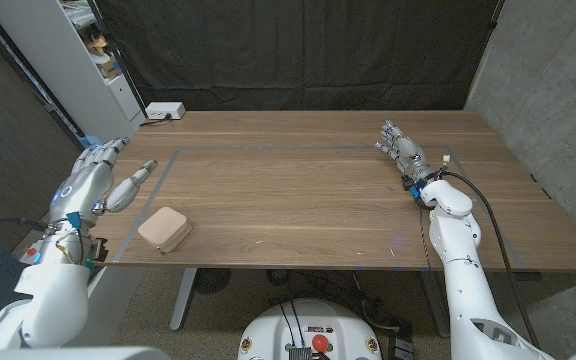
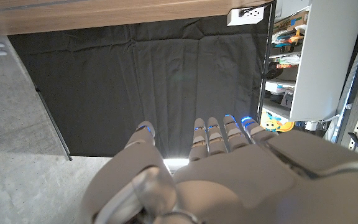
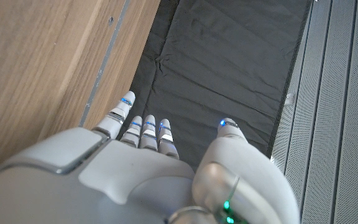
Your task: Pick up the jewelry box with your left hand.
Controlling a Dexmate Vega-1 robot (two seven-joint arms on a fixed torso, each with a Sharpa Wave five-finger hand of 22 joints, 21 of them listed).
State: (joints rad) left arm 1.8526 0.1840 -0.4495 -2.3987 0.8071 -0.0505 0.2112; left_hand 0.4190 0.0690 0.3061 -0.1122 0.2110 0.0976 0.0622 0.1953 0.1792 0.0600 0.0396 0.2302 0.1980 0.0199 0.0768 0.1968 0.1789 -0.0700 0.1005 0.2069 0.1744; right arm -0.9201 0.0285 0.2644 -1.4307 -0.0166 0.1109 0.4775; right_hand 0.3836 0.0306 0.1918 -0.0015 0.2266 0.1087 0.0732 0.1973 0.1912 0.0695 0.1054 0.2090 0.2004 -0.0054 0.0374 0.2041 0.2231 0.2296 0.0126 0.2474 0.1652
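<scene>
Jewelry box closed on the table, contents hidden, near empty spread left hand.

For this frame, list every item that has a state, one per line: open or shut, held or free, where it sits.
jewelry box: lid shut, lying free on the table near the front left edge, untouched.
left hand: open, fingers apart, holding nothing, behind and left of the box.
right hand: open, empty, at the table's right side.
white power strip: at the far left corner.

No readable text, labels, brands or numbers on anything in view.
</scene>
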